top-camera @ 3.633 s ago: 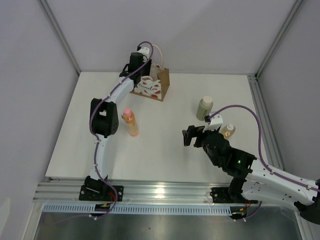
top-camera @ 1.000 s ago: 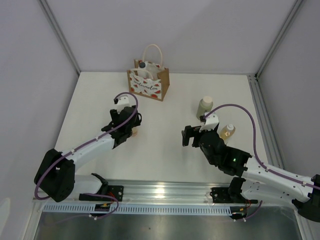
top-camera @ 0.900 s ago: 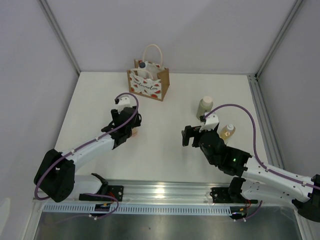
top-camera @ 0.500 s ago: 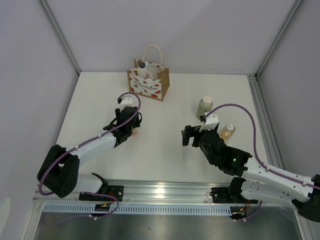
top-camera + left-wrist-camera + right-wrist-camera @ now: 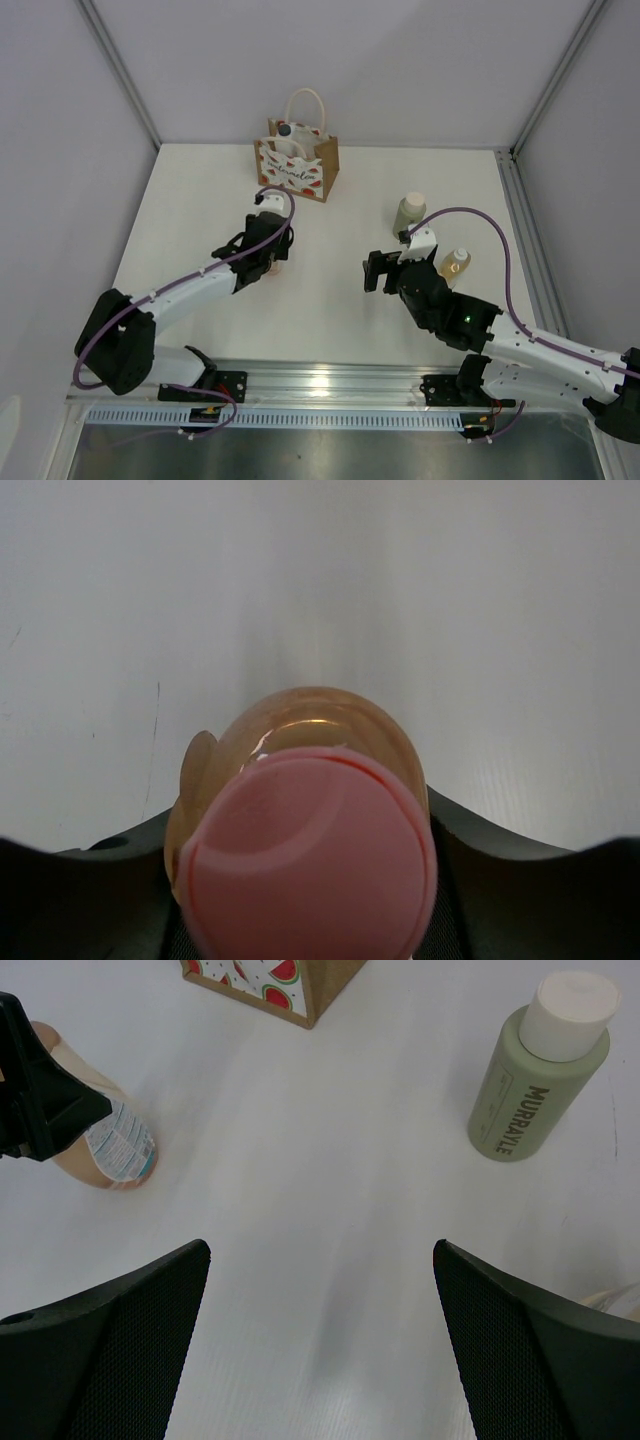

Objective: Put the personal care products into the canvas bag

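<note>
The peach bottle (image 5: 310, 730) with its pink cap (image 5: 310, 860) fills the left wrist view, and my left gripper (image 5: 305, 890) is shut on it, a black finger (image 5: 520, 900) on each side. From above, the left gripper (image 5: 270, 252) covers nearly all of that bottle, left of the table's middle. The right wrist view shows the bottle's labelled lower body (image 5: 115, 1145). The canvas bag (image 5: 298, 165) stands at the back with a dark-lidded jar (image 5: 285, 129) showing in its mouth. The olive bottle (image 5: 408, 215) and the amber bottle (image 5: 455, 263) stand to the right. My right gripper (image 5: 378, 272) is open and holds nothing.
In the right wrist view the olive bottle (image 5: 535, 1080) stands ahead to the right of the open right gripper (image 5: 320, 1340), and a corner of the bag (image 5: 270, 985) shows at the top. The amber bottle (image 5: 615, 1305) peeks in at the right edge. A metal rail (image 5: 525, 230) borders the table's right side.
My left arm came back from the bag to the peach bottle, its gripper closed on it and has shifted slightly right and toward the bag. The right arm has stayed still.
</note>
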You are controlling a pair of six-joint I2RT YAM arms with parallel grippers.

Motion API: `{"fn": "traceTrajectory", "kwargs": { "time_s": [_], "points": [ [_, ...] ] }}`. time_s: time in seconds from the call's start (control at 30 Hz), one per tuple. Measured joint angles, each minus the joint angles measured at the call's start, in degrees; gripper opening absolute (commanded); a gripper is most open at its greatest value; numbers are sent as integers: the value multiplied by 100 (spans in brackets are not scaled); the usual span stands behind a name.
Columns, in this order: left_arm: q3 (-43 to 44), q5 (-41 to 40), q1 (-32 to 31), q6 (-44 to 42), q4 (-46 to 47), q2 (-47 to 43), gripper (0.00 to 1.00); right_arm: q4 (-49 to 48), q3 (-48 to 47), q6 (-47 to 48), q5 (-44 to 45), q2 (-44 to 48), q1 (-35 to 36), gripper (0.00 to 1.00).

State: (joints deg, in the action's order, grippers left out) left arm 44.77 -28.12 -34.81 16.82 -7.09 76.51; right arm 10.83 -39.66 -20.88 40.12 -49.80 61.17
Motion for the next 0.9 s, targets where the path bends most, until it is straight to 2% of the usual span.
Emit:
{"fn": "traceTrajectory", "kwargs": {
  "time_s": [0.2,0.43,0.9],
  "points": [
    [844,299,-208,-297,-704,-2,0,2,0,-2,0,0,0,97],
    [1803,503,-221,-496,-861,26,0,2,-2,-2,0,26,0,97],
    [1947,708,-219,-695,-828,603,0,4,-2,-2,17,33,0,97]
  ]
}}
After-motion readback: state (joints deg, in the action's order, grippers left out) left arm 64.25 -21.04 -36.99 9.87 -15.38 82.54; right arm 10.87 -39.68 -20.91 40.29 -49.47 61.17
